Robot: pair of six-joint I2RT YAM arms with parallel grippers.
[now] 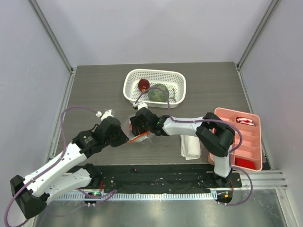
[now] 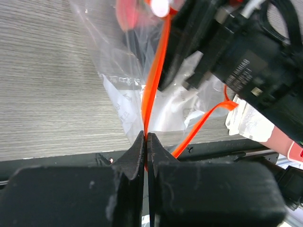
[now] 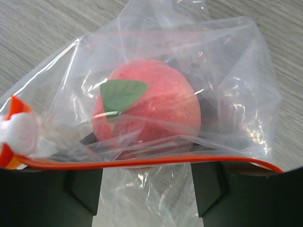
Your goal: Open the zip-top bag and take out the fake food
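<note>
**While two pieces lie in the basket, one fruit sits bagged**

Seen from the top camera, the dark red fruit [image 1: 143,85] and the green ball [image 1: 157,93] rest in the white basket [image 1: 177,80] at the table's twelve o'clock, so that share looks done. The zip-top bag [image 1: 144,137] lies mid-table, with the left gripper [image 1: 128,138] at its nine o'clock and the right gripper [image 1: 137,126] at its twelve.

In the left wrist view, the left gripper's jaws pinch tight on one half of the orange-red zip strip [image 2: 152,90]; the other half curls away, so the mouth is parted.

In the right wrist view, the pinkish-red fruit [image 3: 147,101] sits inside the bag, at twelve o'clock from the right gripper's wide-apart fingers, which seem to clamp it. Lifting it out remains, I judge.
</note>
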